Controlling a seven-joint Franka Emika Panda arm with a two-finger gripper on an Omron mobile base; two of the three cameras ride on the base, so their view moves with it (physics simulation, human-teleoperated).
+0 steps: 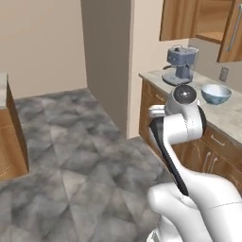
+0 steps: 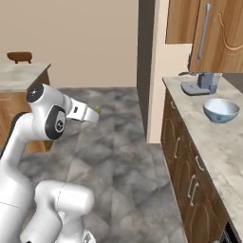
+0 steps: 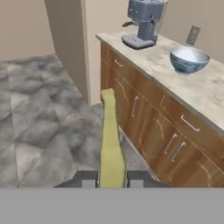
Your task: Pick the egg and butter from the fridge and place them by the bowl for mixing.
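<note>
My gripper (image 3: 111, 178) is shut on the butter (image 3: 110, 140), a yellowish-olive stick that juts forward from between the two fingertips. In the right base view the gripper (image 2: 92, 114) hangs over the floor, well left of the counter, and the butter's tip (image 2: 97, 109) peeks past it. The pale blue-grey bowl (image 3: 189, 59) (image 1: 216, 93) (image 2: 220, 110) sits upright on the stone counter (image 3: 205, 94), ahead and to the right of the butter. A tall grey wall (image 1: 106, 47) (image 3: 65, 43) stands beyond the counter's end. The egg is out of view.
A grey coffee machine (image 1: 179, 64) (image 2: 201, 83) (image 3: 143, 22) stands on the counter beyond the bowl. Wooden drawers and doors (image 3: 166, 140) front the counter, with wall cabinets (image 2: 213, 33) above. Another counter (image 2: 23, 76) lies across the marbled floor (image 1: 71, 156).
</note>
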